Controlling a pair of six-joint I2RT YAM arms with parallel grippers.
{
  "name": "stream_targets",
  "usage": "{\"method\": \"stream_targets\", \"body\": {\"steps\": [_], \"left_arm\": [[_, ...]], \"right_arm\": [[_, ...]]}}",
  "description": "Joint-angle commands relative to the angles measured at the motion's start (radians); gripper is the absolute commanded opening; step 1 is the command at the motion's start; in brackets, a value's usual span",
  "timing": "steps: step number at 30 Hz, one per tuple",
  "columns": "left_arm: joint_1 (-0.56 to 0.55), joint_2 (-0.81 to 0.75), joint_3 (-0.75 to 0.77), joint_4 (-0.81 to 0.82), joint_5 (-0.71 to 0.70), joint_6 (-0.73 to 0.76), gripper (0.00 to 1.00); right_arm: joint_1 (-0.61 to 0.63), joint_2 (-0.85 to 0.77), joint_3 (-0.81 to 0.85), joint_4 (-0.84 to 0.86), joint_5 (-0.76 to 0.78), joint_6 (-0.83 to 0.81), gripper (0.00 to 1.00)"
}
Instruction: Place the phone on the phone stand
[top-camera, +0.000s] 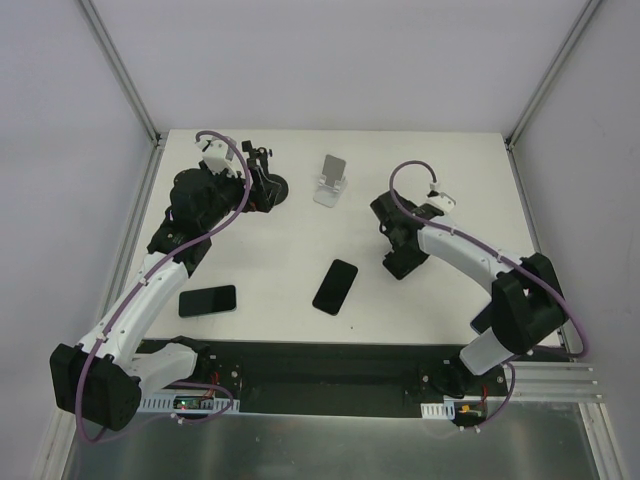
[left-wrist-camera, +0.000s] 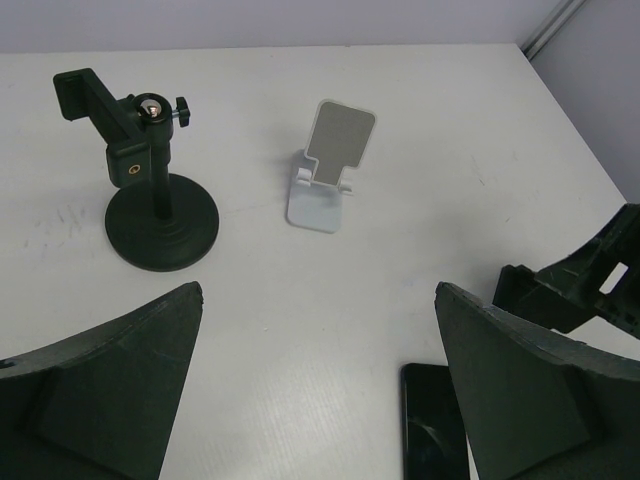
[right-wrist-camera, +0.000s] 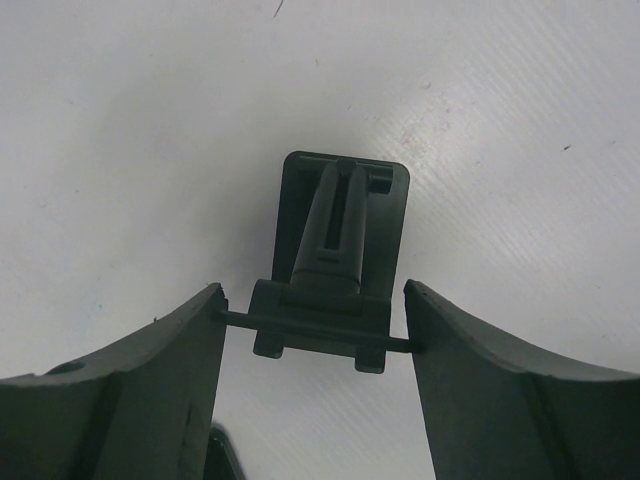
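Note:
Two black phones lie flat on the white table: one in the middle and one at the near left. My right gripper is shut on a small black phone stand. Its fingers pinch the stand's thin plate edge-on, just right of the middle phone. My left gripper hangs open over bare table with nothing between its fingers. The middle phone lies well away from its right finger.
A white phone stand stands at the back centre. A black clamp stand on a round base stands at the back left. White walls and metal posts enclose the table.

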Motion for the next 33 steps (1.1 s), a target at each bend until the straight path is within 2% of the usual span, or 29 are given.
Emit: {"method": "stream_targets", "body": {"steps": [1, 2, 5, 6, 8, 9, 11, 13, 16, 22, 27, 33], "left_arm": [[-0.007, -0.023, -0.002, 0.049, 0.002, -0.006, 0.99], [-0.007, -0.023, 0.000, 0.049, 0.003, -0.006, 0.99], [-0.007, -0.018, 0.003, 0.049, 0.003, -0.003, 0.99], [-0.007, -0.018, 0.003, 0.049, 0.003, -0.002, 0.99], [-0.007, -0.019, -0.002, 0.049, 0.000, 0.005, 0.99], [-0.007, -0.024, 0.000, 0.049, -0.003, 0.005, 0.99], [-0.007, -0.027, -0.003, 0.049, -0.005, 0.003, 0.99], [-0.007, -0.024, -0.002, 0.051, -0.002, 0.000, 0.99], [-0.007, -0.013, 0.006, 0.051, 0.020, -0.011, 0.99], [-0.006, 0.004, 0.010, 0.068, 0.052, -0.035, 0.99], [-0.007, 0.014, 0.010, 0.080, 0.077, -0.052, 0.99], [-0.007, 0.022, 0.009, 0.085, 0.078, -0.058, 0.99]], "right_arm": [[-0.062, -0.089, -0.037, 0.052, -0.012, -0.089, 0.01], [-0.073, -0.095, -0.042, 0.077, -0.029, -0.184, 0.01], [-0.097, -0.118, -0.054, 0.138, -0.072, -0.293, 0.01], [-0.105, -0.146, -0.085, 0.176, -0.123, -0.426, 0.01], [-0.104, -0.187, -0.126, 0.261, -0.160, -0.538, 0.01], [-0.105, -0.238, -0.146, 0.279, -0.211, -0.653, 0.01], [-0.101, -0.293, -0.215, 0.325, -0.263, -0.750, 0.01], [-0.097, -0.368, -0.258, 0.321, -0.383, -0.856, 0.01], [-0.039, -0.469, -0.298, 0.295, -0.489, -0.919, 0.01], [0.139, -0.646, -0.450, 0.351, -0.564, -0.783, 0.01], [0.260, -0.700, -0.478, 0.347, -0.433, -0.668, 0.01], [0.364, -0.714, -0.488, 0.177, -0.219, -0.432, 0.01]]}}
